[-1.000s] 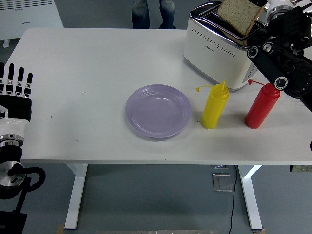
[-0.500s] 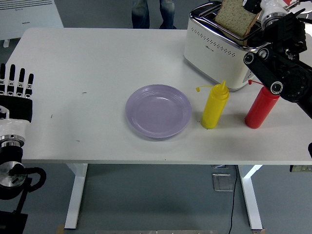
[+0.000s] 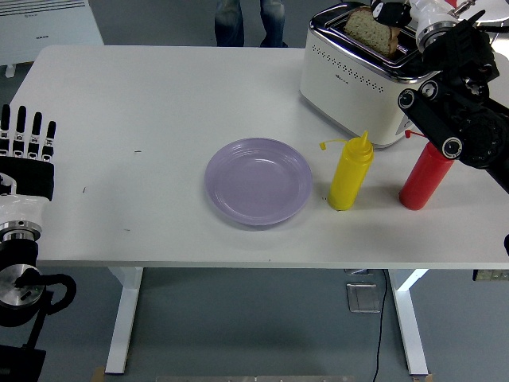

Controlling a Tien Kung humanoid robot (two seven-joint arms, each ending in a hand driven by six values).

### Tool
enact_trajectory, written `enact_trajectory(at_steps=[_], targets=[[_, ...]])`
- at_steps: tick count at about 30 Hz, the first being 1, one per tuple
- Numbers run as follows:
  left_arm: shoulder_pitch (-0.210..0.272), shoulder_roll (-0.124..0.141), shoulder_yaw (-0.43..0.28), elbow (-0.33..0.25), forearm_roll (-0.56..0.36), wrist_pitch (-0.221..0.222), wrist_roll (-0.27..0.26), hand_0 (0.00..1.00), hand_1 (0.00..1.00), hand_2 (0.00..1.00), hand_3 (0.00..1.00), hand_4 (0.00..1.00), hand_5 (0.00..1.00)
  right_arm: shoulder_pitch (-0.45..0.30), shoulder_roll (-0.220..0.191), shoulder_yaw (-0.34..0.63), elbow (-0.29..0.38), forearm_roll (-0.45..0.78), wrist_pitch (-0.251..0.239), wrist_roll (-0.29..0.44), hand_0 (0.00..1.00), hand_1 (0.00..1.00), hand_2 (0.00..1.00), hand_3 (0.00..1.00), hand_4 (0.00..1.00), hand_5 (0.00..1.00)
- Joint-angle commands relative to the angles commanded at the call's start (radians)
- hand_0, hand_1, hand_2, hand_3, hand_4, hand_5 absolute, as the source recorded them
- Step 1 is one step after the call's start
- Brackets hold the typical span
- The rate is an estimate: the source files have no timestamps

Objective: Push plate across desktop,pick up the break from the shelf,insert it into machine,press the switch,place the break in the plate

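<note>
The bread slice [image 3: 371, 29] has sunk deeper into the toaster [image 3: 362, 79] slot.
We see the right hand [image 3: 398, 16] fingers [image 3: 387, 11] clamped on its top edge.

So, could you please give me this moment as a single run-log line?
step: insert bread | right robot hand: on bread slice, partly in toaster slot | left robot hand: open, table left edge | plate: empty

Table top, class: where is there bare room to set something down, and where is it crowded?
Free: the wide stretch between the left hand and the plate, and the far edge left of the toaster. Crowded: around the yellow bottle, red bottle and right hand.
</note>
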State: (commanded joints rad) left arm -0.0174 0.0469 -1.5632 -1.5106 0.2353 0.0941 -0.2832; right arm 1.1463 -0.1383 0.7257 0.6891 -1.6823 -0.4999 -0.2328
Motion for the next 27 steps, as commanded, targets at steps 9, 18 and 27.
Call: enact_trajectory(at_steps=[9, 18, 27], targets=[[-0.001, 0.002, -0.002, -0.004, -0.001, 0.000, -0.001, 0.885, 0.890, 0.880, 0.780, 0.546, 0.998, -0.008, -0.065, 0.027, 0.088, -0.001, -0.096, -0.051, 0.821, 0.797, 0.921, 0.978, 0.755, 0.230], [-0.001, 0.004, -0.014, -0.010, 0.001, 0.000, -0.001, 0.886, 0.890, 0.880, 0.779, 0.544, 0.998, -0.063, -0.241, 0.030, 0.238, -0.058, -0.044, -0.093, 0.264, 0.240, 0.312, 0.617, 0.434, 0.002], [-0.004, 0.004, -0.019, -0.011, 0.003, 0.001, -0.001, 0.885, 0.890, 0.880, 0.779, 0.546, 0.998, -0.140, -0.390, 0.064, 0.306, -0.133, 0.096, 0.015, 0.218, 0.174, 0.253, 0.564, 0.454, 0.002]])
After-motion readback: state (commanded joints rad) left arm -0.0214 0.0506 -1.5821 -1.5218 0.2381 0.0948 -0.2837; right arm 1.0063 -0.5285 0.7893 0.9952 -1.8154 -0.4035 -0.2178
